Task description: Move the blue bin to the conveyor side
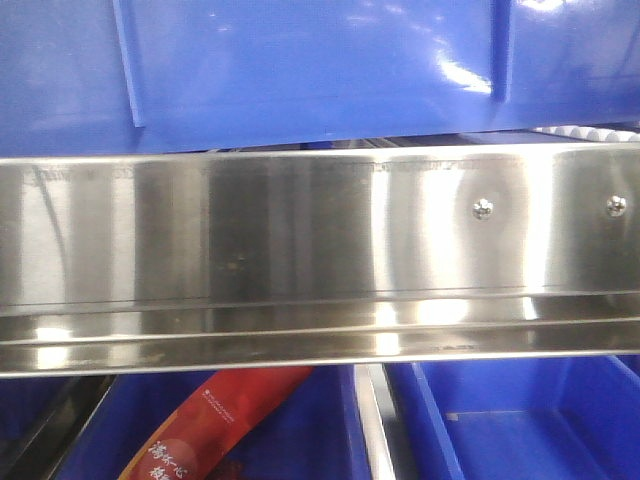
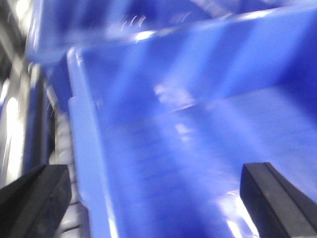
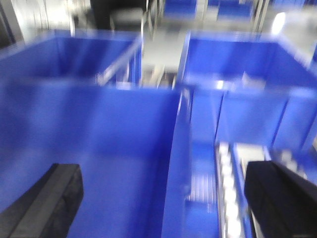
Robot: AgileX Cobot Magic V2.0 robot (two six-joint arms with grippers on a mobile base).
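The blue bin [image 1: 320,60] fills the top of the front view, its ribbed glossy wall resting above the steel rail. In the left wrist view my left gripper [image 2: 156,198] is open and straddles the bin's left wall [image 2: 81,148]: one finger [image 2: 34,198] is outside and the other [image 2: 277,198] is over the bin's inside. My right gripper [image 3: 163,198] is also open, astride the bin's right wall [image 3: 176,173], with one finger [image 3: 44,198] over the inside [image 3: 89,129] and the other [image 3: 282,198] outside. Both wrist views are blurred. The conveyor is out of view.
A shiny stainless-steel rail [image 1: 320,260] crosses the front view below the bin. Under it stand other blue crates, one holding a red packet [image 1: 215,425]. White rollers [image 3: 228,188] run beside the bin. More blue crates [image 3: 237,74] stand beyond it.
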